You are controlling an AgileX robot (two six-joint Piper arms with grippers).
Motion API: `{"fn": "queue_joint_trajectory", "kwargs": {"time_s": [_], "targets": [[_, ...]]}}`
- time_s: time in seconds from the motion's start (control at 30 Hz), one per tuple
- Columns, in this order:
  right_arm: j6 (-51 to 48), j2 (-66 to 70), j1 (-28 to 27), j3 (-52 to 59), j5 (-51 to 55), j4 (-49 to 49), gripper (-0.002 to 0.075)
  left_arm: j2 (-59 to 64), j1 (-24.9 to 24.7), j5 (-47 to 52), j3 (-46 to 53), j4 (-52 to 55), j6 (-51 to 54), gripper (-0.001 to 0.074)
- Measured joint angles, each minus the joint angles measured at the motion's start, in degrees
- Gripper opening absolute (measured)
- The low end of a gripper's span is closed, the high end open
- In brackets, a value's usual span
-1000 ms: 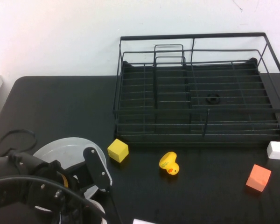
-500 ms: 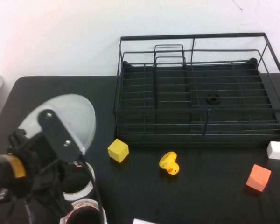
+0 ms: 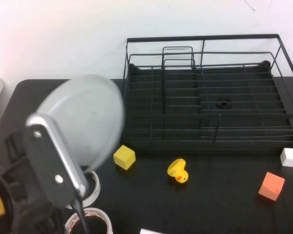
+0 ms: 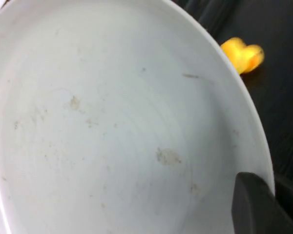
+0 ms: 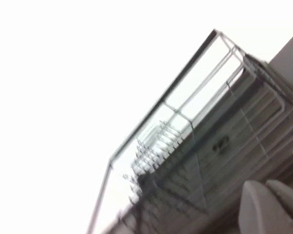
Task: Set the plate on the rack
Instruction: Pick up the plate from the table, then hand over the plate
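Observation:
The plate (image 3: 85, 117), large, round and pale grey-white, is held tilted in the air above the table's left side, left of the rack (image 3: 205, 92). My left gripper (image 3: 44, 130) is shut on the plate's near rim. In the left wrist view the smudged plate (image 4: 112, 126) fills the picture, with one dark finger (image 4: 254, 207) over its rim. The black wire rack stands at the back right and holds nothing. My right gripper (image 5: 271, 207) is out of the high view; its wrist view shows its fingers together, empty, facing the rack (image 5: 210, 141).
A yellow block (image 3: 123, 157) and a yellow duck (image 3: 177, 171) lie in front of the rack. An orange block (image 3: 271, 185) and a white block (image 3: 290, 157) lie at the right. Two tape rings (image 3: 90, 187) sit under my left arm.
My left gripper has lifted the plate off the table's front left and raised it, tilting it upright and carrying it up and toward the rack.

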Motion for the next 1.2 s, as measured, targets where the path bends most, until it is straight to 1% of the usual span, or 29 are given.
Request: {"fn": "queue_joint_trajectory", "kwargs": {"time_s": [0.17,0.27,0.37,0.4,0.47,0.53,0.63,0.7,0.73,0.77,0.97,1.2], "targets": [[-14.3,0.4,0.0,-1.7,10.4,4.0,-0.0002,1.5,-8.5,-6.6,1.5,3.7,0.4,0.0006],[-18.7,5.0,0.0,-6.0,14.3,7.5,-0.0002,4.0,-11.8,-9.8,1.7,7.1,0.3,0.0006],[-24.1,12.3,0.0,-11.2,17.9,9.3,0.0004,7.0,-13.8,-12.8,1.7,8.7,0.3,0.0006],[-26.7,15.2,0.0,-13.3,19.5,10.1,0.0018,8.0,-14.3,-13.7,1.7,8.9,0.3,0.0006],[-32.7,21.2,0.0,-17.3,23.3,12.9,0.0070,9.8,-15.4,-16.3,1.7,9.3,0.2,0.0006],[-38.0,26.5,0.0,-21.9,26.5,16.4,0.0145,11.2,-16.6,-20.0,1.7,9.6,0.0,0.0006],[-44.8,35.3,0.0,-28.5,31.6,21.7,0.0312,12.8,-18.8,-25.5,1.7,9.6,0.0,0.0006],[-47.2,40.3,0.0,-32.3,34.5,23.0,0.0398,13.8,-20.2,-27.4,1.7,9.6,-0.2,0.0006],[-48.3,42.9,0.0,-34.2,36.2,23.4,0.0426,14.3,-20.9,-27.9,1.7,9.6,-0.8,0.0006],[-49.0,45.0,0.0,-35.7,37.9,23.8,0.0440,14.7,-21.6,-28.4,1.7,9.6,-1.3,0.0006],[-51.5,56.9,0.0,-44.1,44.1,24.5,0.0464,17.7,-25.0,-32.3,1.7,9.7,-2.8,0.0006],[-52.7,61.7,0.0,-46.8,46.2,22.9,0.0464,19.5,-25.3,-35.9,1.7,9.7,-3.1,0.0006]]}}
